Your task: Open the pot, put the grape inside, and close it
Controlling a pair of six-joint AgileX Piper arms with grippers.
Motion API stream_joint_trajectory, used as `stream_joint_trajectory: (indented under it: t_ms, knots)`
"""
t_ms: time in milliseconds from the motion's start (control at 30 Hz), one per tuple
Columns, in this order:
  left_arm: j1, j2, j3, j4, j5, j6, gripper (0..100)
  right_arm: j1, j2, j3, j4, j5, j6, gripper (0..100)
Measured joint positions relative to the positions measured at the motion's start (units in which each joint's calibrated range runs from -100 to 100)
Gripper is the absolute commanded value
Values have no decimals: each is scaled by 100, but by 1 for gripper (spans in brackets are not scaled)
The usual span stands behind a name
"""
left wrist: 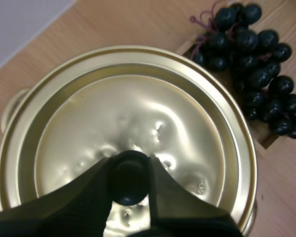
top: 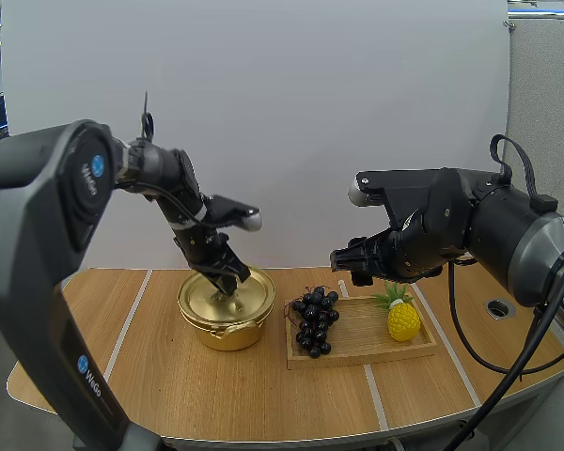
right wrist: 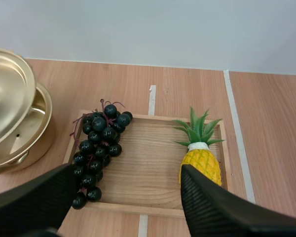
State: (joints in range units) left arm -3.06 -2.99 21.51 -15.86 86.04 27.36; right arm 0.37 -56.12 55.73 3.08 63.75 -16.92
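Golden lid knob (left wrist: 130, 190) clamped in left gripper (left wrist: 129, 165), above pot (top: 227, 334); right gripper (right wrist: 126, 173) apart near grapes (right wrist: 98, 143).

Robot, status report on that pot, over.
Left gripper shut on black knob of gold metal lid, tipped up off gold pot. Right gripper open over wooden tray holding dark grape bunch.

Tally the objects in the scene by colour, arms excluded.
Gold: 2 (pot, lid)
Black: 1 (grape bunch)
Yellow: 1 (pineapple)
Wood: 1 (tray)
Total: 5
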Motion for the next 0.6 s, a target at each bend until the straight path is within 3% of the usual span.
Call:
stream_joint_trajectory:
  t_ms: [367,600]
  knots:
    - [0,-1846,-1702,260,137,-410,0,0,0,0,243,-84,0,100]
    - [0,-2307,-3109,616,91,-827,0,0,0,0,517,-121,0,100]
